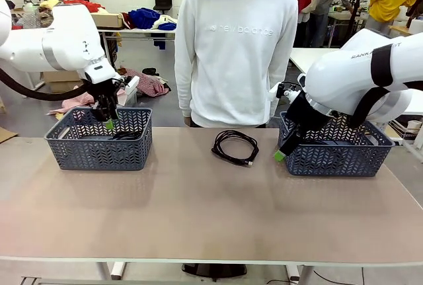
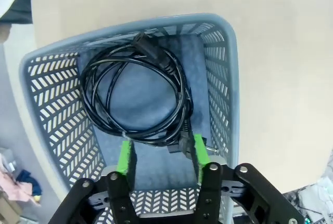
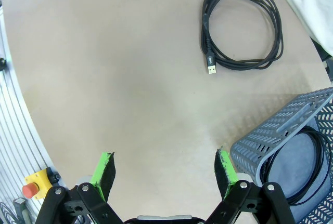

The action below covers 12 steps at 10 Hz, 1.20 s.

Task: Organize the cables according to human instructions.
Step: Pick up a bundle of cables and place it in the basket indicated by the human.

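Note:
One coiled black cable (image 1: pixel 217 147) lies on the table in front of the person, between the two baskets; in the right wrist view this cable (image 3: pixel 205 26) sits far ahead of the fingers. A second cable (image 2: pixel 92 99) rests flat inside the left basket (image 1: pixel 99 149). My left gripper (image 1: pixel 108 123) hangs over that basket, and in its own view the left gripper (image 2: pixel 162 156) has its fingers apart just above the coil's plug end, holding nothing. My right gripper (image 1: pixel 281 155) is open beside the right basket (image 1: pixel 337 156), well above bare table (image 3: pixel 164 169).
The right basket (image 3: pixel 270 135) holds a black cable (image 3: pixel 291 199). A person in a white sweatshirt (image 1: pixel 234 47) stands at the far edge, behind the loose cable. The near half of the tabletop (image 1: pixel 198 219) is bare. A red stop button (image 3: pixel 31 188) sits off the table's side.

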Available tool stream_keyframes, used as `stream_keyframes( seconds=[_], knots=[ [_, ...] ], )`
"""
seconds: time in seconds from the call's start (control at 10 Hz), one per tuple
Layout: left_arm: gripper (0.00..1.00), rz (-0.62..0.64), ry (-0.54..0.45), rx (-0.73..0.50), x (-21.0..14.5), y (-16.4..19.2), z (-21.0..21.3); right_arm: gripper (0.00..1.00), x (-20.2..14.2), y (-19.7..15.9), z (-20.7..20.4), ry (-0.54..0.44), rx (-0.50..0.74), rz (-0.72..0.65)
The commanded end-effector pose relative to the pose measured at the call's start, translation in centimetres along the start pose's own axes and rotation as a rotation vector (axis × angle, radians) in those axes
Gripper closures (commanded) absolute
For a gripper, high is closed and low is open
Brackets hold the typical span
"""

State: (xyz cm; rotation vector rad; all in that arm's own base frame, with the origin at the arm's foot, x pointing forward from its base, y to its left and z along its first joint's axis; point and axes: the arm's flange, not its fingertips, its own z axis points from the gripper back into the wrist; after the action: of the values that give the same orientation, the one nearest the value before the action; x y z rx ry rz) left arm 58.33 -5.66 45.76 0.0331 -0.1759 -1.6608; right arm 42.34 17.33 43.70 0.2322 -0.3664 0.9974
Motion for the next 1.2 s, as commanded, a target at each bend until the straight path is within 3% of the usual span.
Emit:
stream_keyframes(
  seconds=[0.0, 0.1, 0.2, 0.3, 0.7, 0.8, 0.9, 1.1],
  knots=[
    [0.38, 0.031, 0.009, -0.033, -0.21, 0.07, 0.66, 0.00, 0.28, 0.03, 0.18, 0.001, -0.001, 0.002],
    [0.23, 0.034, 0.001, -0.045, -0.25, 0.15, 0.75, 0.00, 0.28, 0.03, 0.18, 0.001, -0.001, 0.002],
    [0.19, 0.038, -0.003, -0.054, -0.29, 0.16, 0.72, 0.00, 0.28, 0.03, 0.18, 0.001, -0.001, 0.002],
    [0.03, 0.042, -0.004, -0.058, -0.29, 0.18, 0.64, 0.00, 0.28, 0.03, 0.18, 0.001, -0.001, 0.002],
    [0.00, 0.055, -0.014, -0.060, -0.15, -0.06, 0.27, 0.00, 0.28, 0.03, 0.18, 0.001, -0.001, 0.002],
    [0.00, 0.098, -0.028, -0.004, -0.06, -0.30, 0.39, 0.00, 0.28, 0.03, 0.18, 0.001, -0.001, 0.002],
    [0.00, 0.035, -0.005, -0.059, -0.04, -0.17, 0.09, 0.00, 0.28, 0.03, 0.18, 0.001, -0.001, 0.002],
    [0.00, 0.035, -0.005, -0.059, -0.04, -0.17, 0.09, 0.00, 0.28, 0.03, 0.18, 0.001, -0.001, 0.002]
  ],
)
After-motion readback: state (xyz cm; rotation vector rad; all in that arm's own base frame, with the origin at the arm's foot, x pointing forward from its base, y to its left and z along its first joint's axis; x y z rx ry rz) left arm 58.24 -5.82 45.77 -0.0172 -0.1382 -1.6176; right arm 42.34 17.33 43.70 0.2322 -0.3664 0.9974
